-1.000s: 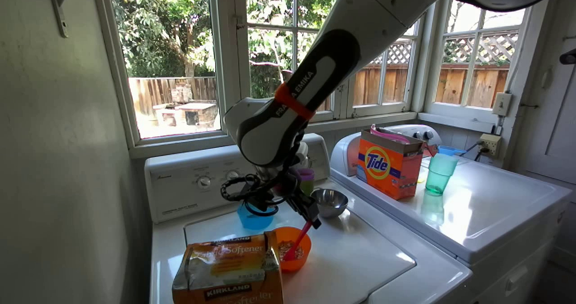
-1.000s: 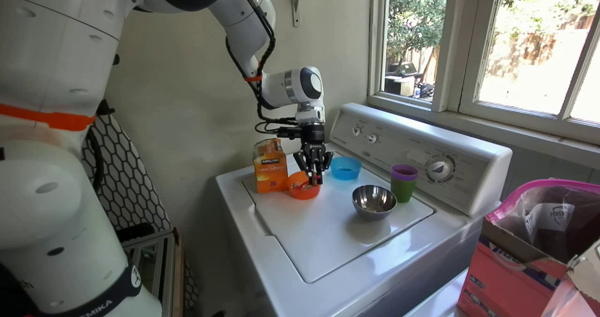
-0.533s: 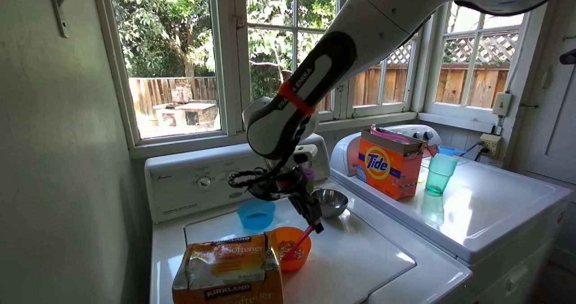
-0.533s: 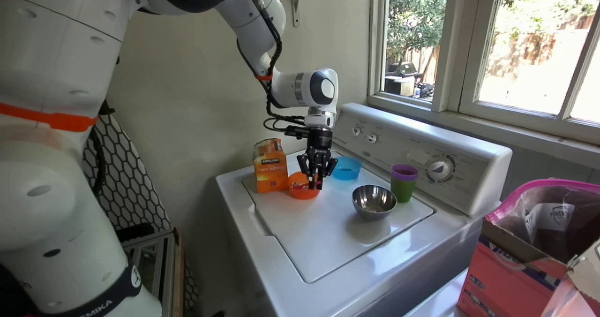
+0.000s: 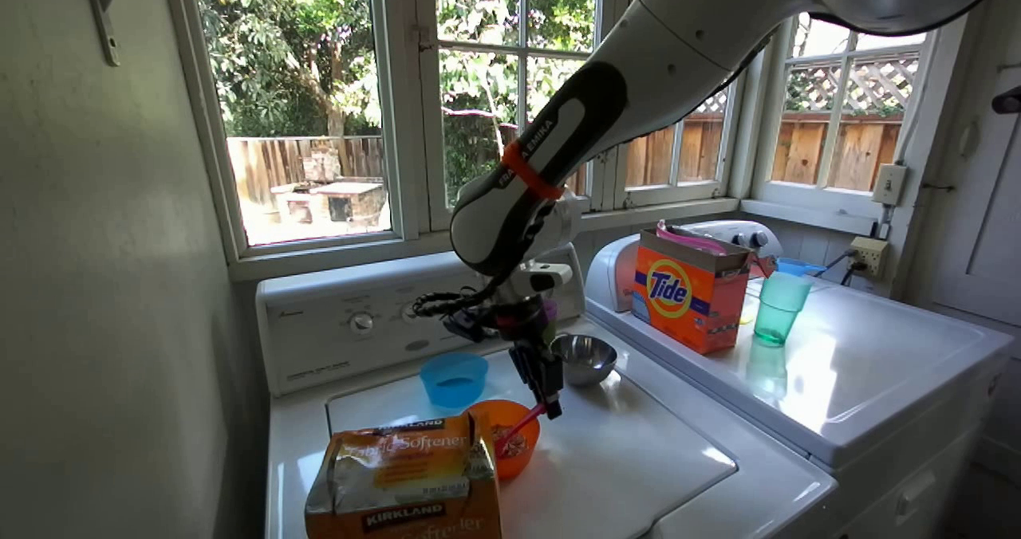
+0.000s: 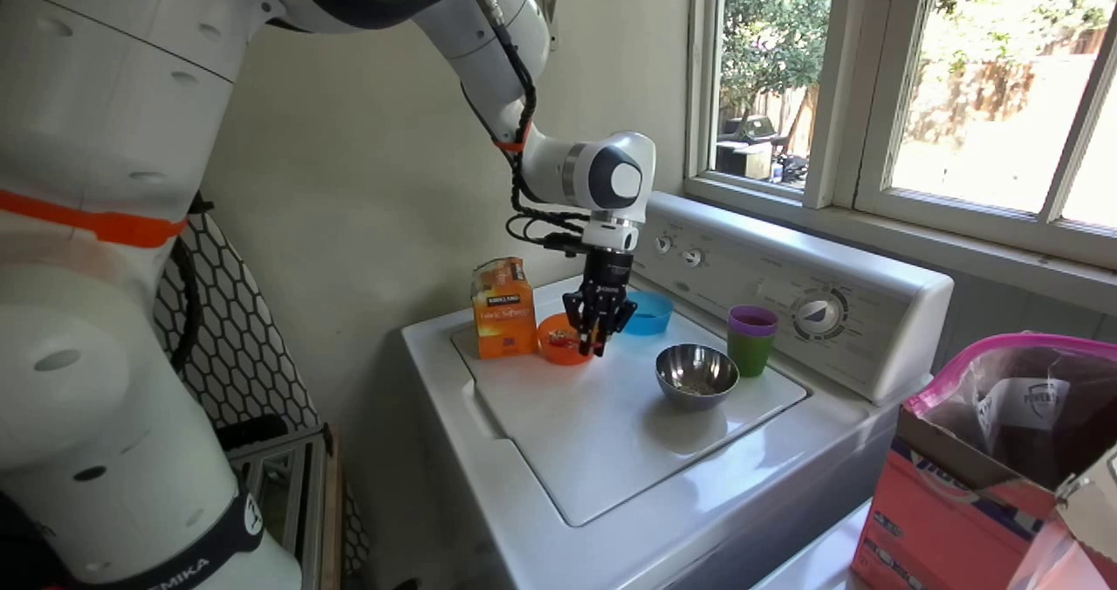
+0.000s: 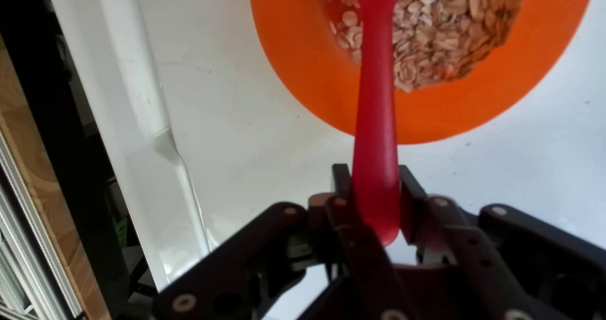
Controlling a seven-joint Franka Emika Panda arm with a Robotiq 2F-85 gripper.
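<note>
The jaws were clamped on the spoon [image 7: 375, 116], which reached into the oats [image 7: 440, 36] in the orange bowl [image 7: 440, 114].
A sideways pull seemed the chief risk: the spoon slanted across the rim and could drag or tip the orange bowl; smooth and gripped near its end, it could twist and spill oats. The wrist view showed the grip plainly but cropped the spoon's head; the box [image 6: 504, 315], just beside the orange bowl, and the blue bowl [image 5: 453, 379], nearby, appeared only in both exterior views.
</note>
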